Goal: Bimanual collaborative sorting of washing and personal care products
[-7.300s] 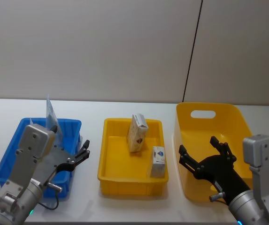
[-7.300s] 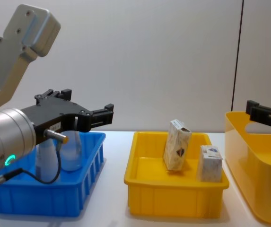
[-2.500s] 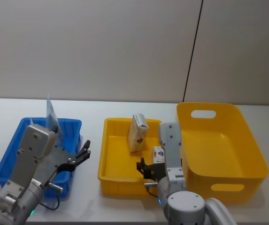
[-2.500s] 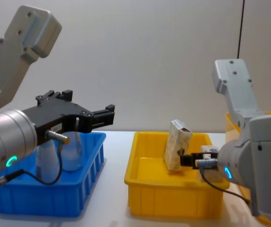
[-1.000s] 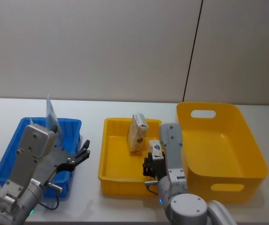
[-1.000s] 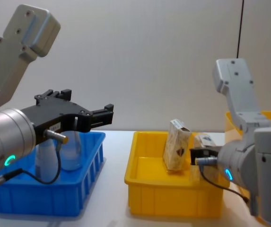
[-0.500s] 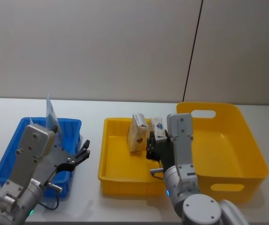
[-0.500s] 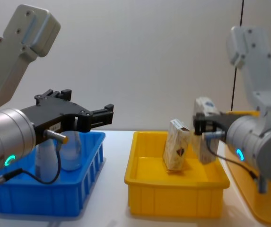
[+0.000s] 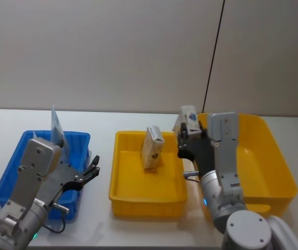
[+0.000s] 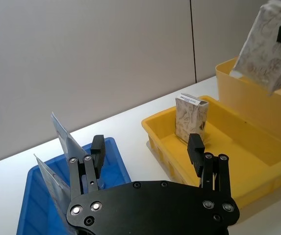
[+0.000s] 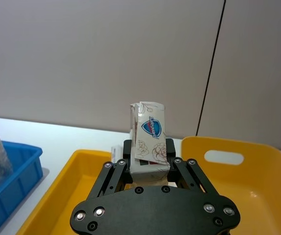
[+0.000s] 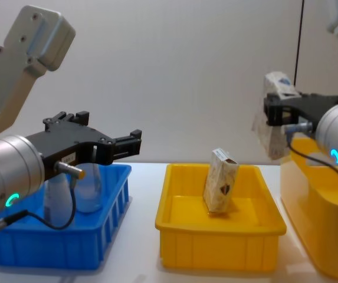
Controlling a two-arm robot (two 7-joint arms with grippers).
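We note right gripper (image 11: 148,148) fingers clamped on a printed carton (image 11: 149,129), at yellow tray's (image 9: 113,167) 2 o'clock. Left gripper (image 9: 93,166), 8 o'clock: fingers spread, empty.

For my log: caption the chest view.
Right tool holds a carton aloft; left tool hovers open by the blue bin.

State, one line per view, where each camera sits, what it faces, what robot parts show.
Head: high, looking down on the yellow tray; left end effector and right end effector.
Chest: low, looking across that tray; both end effectors.
Left wrist: behind its open end effector, facing the tray.
Right wrist: behind its end effector, shut on the held carton.
Shared: both wrist views show that carton.
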